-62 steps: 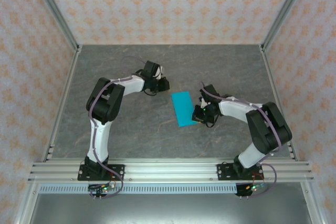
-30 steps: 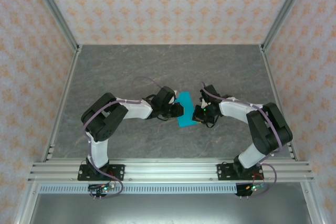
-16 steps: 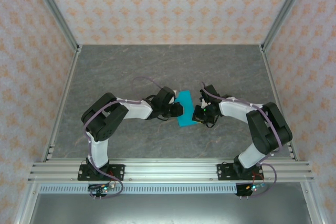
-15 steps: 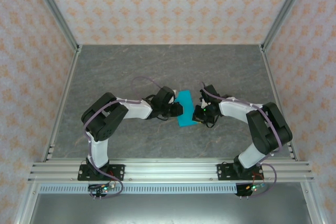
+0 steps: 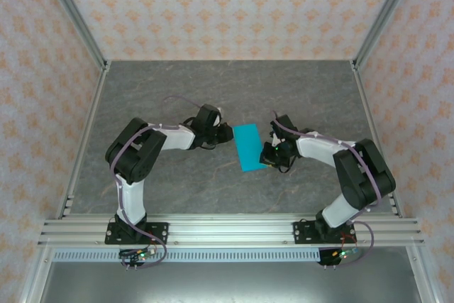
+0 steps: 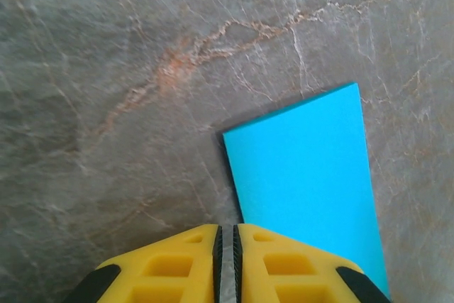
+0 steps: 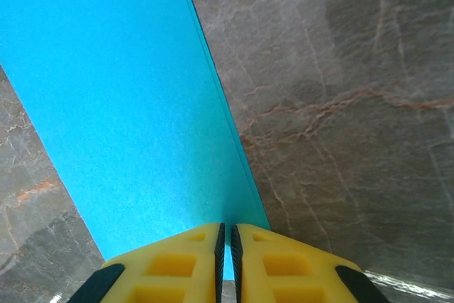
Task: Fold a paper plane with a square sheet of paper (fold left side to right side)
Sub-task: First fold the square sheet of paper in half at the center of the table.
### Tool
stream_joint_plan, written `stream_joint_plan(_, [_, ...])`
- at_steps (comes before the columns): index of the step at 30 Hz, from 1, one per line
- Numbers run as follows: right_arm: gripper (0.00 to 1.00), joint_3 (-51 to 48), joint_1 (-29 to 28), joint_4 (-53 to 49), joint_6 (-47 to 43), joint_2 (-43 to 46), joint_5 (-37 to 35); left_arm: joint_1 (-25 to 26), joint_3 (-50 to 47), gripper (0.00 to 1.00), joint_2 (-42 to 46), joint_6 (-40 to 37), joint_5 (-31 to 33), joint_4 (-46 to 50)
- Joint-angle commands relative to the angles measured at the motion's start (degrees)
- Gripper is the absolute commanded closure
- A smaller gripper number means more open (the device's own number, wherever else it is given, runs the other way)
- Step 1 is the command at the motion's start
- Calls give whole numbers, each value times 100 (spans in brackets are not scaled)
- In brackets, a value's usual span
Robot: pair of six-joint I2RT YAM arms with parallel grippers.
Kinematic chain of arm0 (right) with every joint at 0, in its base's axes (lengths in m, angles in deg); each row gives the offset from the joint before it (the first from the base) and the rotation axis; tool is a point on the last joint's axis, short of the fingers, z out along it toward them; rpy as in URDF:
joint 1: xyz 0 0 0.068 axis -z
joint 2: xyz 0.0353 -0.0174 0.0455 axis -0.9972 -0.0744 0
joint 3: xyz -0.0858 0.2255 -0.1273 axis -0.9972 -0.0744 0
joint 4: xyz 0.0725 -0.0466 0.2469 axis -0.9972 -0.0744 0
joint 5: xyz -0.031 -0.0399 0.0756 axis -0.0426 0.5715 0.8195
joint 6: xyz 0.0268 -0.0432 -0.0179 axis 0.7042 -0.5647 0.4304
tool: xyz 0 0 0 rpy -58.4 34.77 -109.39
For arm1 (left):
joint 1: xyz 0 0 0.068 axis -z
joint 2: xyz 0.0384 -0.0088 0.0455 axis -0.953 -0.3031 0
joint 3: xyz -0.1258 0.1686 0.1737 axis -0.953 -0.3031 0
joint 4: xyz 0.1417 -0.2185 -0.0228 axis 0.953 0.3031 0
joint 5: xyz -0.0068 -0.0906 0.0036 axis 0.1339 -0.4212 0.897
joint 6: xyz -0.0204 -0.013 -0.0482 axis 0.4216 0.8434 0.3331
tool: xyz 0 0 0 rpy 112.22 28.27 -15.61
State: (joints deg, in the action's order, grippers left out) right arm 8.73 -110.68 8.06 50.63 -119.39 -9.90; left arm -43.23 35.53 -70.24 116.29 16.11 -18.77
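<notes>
looking down from above, i have the left gripper [image 5: 225, 133] low over the grey marbled table [image 5: 163, 90], just beside the upper left edge of the blue sheet [image 5: 248, 147]; from here i can't tell whether it touches the paper. on its wrist camera the two yellow fingers [image 6: 177, 264] are drawn together to a hairline slit with nothing between them. the sheet's left edge runs down and slips under the right-hand finger, so its near part is hidden from me, and the rest runs off the bottom of the frame. the sheet lies flat near the middle of the table, between the two arms, a tall narrow rectangle with its top leaning a little left. the right gripper [image 5: 267, 152] sits at the sheet's lower right edge. its wrist camera shows its fingers [image 7: 170, 264] likewise closed to a thin slit, tips over the paper right beside that edge, with a sliver of blue in the gap. whether they press on the sheet or pinch it i cannot make out. along that right edge i see two layers, one lying on the other.
</notes>
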Motion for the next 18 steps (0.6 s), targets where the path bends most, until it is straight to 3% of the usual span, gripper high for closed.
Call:
stream_joint_plan(1, [83,-104,28,-125,45,222,-93,-117,-88,82,437,-308,487,454])
stream_joint_plan(4, [77,3,30,-170,52,521,-208,-117,-316,78,896,-291,467,453])
stream_joint_plan(10, [49,59,11,-443,-9,970,-891,-116,-1072,68,2086,-238,737,496])
stream_joint_plan(15, [21,274,-257,-772,-52,633,-1473,-110,-1537,60,2965,-246,1110,730])
stream_joint_plan(18, [14,437,-509,-801,12,362,-1621,-110,-1636,58,3272,-288,1295,956])
